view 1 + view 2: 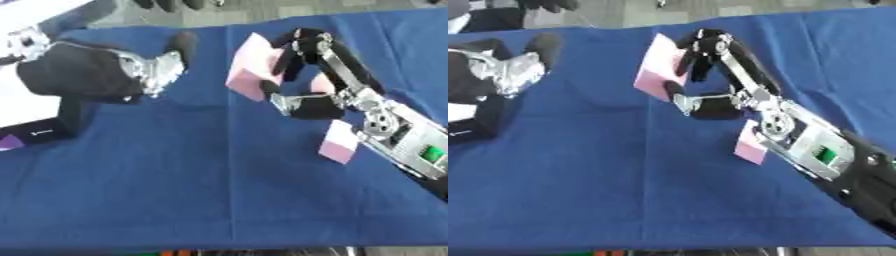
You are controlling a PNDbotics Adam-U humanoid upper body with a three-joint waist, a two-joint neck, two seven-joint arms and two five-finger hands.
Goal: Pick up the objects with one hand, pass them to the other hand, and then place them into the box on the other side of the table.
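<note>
blue-clothed bench [175, 190], and the right hand [306, 75] has its fingers curled on what looks like a pink block [252, 67] held above the bench, tilted, the open left hand [153, 67] waiting just to its left.

pink block [254, 67] | pink block, smaller [339, 142] | blue tablecloth [219, 190] | black-and-silver right robot hand [302, 70]

Even, bright light from above; the whole picture is soft and blurred (edges smear), with faint shadows on the blue cloth-covered table [201, 190]
</note>
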